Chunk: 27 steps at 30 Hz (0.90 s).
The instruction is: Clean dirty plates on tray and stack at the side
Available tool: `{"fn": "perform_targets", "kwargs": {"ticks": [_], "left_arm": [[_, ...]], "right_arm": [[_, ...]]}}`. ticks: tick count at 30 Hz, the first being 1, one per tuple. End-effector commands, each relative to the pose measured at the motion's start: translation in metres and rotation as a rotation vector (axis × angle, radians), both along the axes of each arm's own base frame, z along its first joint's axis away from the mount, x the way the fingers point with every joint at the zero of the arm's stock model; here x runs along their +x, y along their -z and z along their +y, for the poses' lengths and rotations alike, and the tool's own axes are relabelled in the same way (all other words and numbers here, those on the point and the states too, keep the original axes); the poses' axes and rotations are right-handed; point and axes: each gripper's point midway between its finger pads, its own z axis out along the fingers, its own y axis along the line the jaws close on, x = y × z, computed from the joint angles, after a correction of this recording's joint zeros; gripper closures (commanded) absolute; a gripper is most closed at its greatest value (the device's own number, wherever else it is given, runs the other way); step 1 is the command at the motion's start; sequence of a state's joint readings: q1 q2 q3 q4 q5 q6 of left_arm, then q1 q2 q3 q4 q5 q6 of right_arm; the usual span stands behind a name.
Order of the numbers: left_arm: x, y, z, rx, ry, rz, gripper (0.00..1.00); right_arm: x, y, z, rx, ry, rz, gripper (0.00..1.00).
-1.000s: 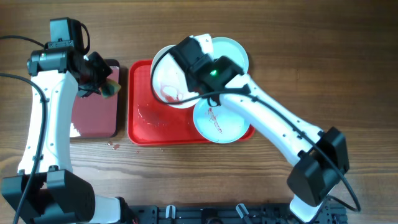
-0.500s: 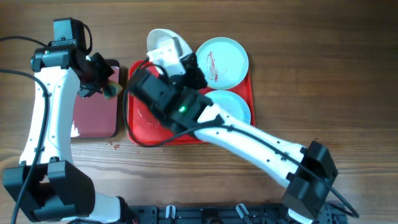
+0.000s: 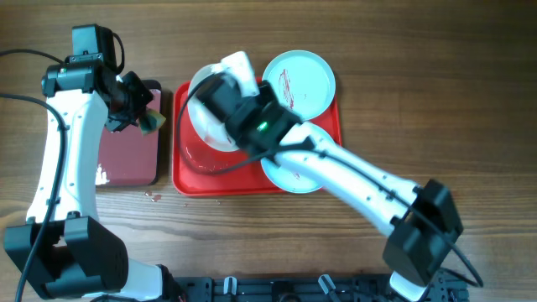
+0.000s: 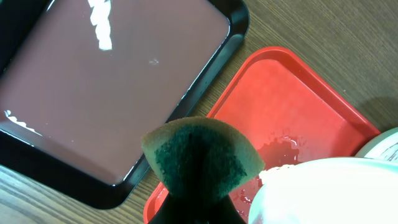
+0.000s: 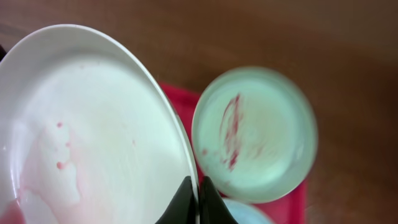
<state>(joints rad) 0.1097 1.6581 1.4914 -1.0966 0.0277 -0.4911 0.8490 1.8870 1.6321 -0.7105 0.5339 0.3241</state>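
Right gripper (image 5: 198,200) pinches white plate (image 5: 87,124) by rim; left gripper (image 4: 194,210), mostly cropped, clamps sponge (image 4: 202,158).

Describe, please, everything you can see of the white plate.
The white plate is round, shallow and glossy, ceramic or plastic by its look. Its face carries pale pink smears and a few red droplets, so it is not clean. The right gripper pinches its rim. It sits over the left half of the red tray; whether it touches the tray cannot be told.
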Motion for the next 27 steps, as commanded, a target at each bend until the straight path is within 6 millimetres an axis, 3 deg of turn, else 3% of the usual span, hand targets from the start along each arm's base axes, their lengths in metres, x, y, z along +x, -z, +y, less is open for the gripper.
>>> {"fn": "perform_targets", "kwargs": {"ticks": [1,4,6,9,10,11,14,18,20,27], "left_arm": [[-0.001,0.004,-0.002,-0.005,0.021,0.015,0.96],[-0.003,0.004,-0.002,-0.006,0.021,0.021,0.96],[-0.003,0.004,-0.002,-0.006,0.021,0.022,0.96],[-0.005,0.005,-0.002,-0.006,0.022,0.032,0.96],[-0.005,0.005,-0.002,-0.007,0.022,0.031,0.96],[-0.005,0.005,-0.002,-0.007,0.022,0.031,0.96],[-0.005,0.005,-0.002,-0.007,0.022,0.031,0.96],[-0.004,0.005,-0.002,-0.006,0.022,0.027,0.96],[-0.004,0.005,-0.002,-0.006,0.022,0.027,0.96],[-0.002,0.004,-0.002,-0.005,0.021,0.016,0.96]], "right_arm": [[-0.012,0.06,0.003,0.308,0.091,0.281,0.96],[-0.017,0.114,-0.005,0.396,0.162,0.377,0.96],[-0.021,0.136,-0.008,0.417,0.244,0.414,0.96],[-0.021,0.157,-0.003,0.411,0.234,0.442,0.93],[-0.022,0.159,-0.004,0.408,0.236,0.446,0.77],[-0.022,0.159,-0.003,0.394,0.211,0.449,0.55],[-0.018,0.15,0.005,0.34,0.002,0.447,0.3],[0.003,0.133,0.011,0.282,-0.279,0.369,0.25],[0.007,0.129,0.015,0.28,-0.328,0.339,0.25],[0.014,0.15,0.033,0.291,-0.391,0.351,0.3]]}}
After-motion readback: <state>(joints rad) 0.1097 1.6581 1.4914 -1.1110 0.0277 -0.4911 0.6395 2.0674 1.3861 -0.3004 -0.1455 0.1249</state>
